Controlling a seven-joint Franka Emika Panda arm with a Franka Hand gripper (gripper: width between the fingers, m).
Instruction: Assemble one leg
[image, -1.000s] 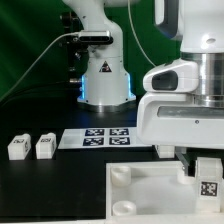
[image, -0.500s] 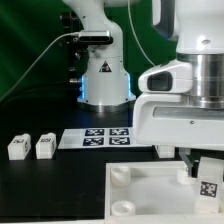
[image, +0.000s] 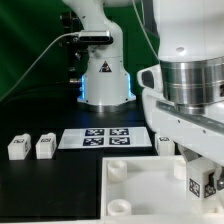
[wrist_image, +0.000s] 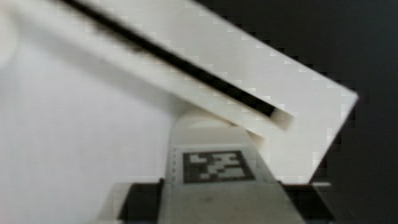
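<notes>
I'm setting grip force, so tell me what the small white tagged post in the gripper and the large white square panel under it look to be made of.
The small white tagged post, held in the gripper, looks like hard matte plastic: uniform white, crisp edges, a flat black-and-white tag, probably printed. The large white square panel seems the same plastic: smooth, opaque, with moulded round corner sockets. Neither is certain from looks alone.

In the exterior view we look from low across the table toward the robot base (image: 104, 85). In the wrist view we look very closely at the tagged leg (wrist_image: 217, 166) and white panel (wrist_image: 71, 120); both views share these.
</notes>
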